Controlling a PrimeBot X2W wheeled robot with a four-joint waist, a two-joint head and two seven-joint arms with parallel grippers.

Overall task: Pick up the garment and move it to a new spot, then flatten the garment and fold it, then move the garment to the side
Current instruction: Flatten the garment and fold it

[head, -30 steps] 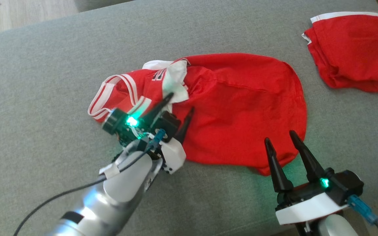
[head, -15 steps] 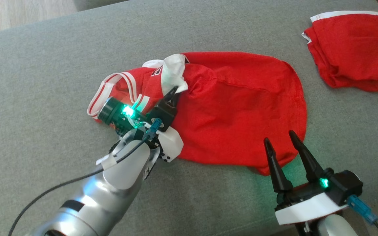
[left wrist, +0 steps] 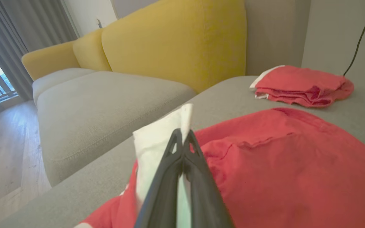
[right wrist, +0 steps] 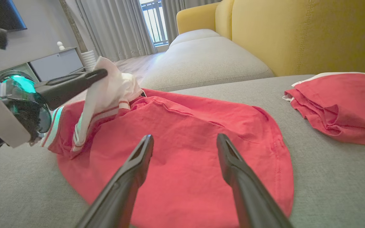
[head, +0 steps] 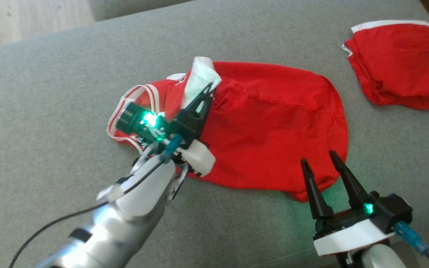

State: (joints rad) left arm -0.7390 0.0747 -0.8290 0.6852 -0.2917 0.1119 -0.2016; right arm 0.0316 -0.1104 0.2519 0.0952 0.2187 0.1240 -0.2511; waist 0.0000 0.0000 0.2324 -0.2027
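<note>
The left tool (head: 209,89) was clenched on a white flap (head: 201,72) of the red garment (head: 274,130); in the left wrist view its two fingers pressed together with the cloth pinched between them. The garment lay crumpled at the centre of the head view on the grey sofa seat (head: 50,93), with striped trim bunched at centre left and the broad red body spread toward the right. Lifting by this one flap would likely leave the rest hanging in a bunch, so the raise should be slow and high enough for the hem to clear the seat. The carry should also stay clear of the folded red garment (head: 397,63) at the upper right. The left forearm (head: 125,219) rose from the lower left of the frame on a diagonal, fingers aimed up and to the right. The right tool (head: 318,156) was released, fingers apart, at the lower right, with its tips over the garment's near hem. Whether they touched the cloth could not be told.
</note>
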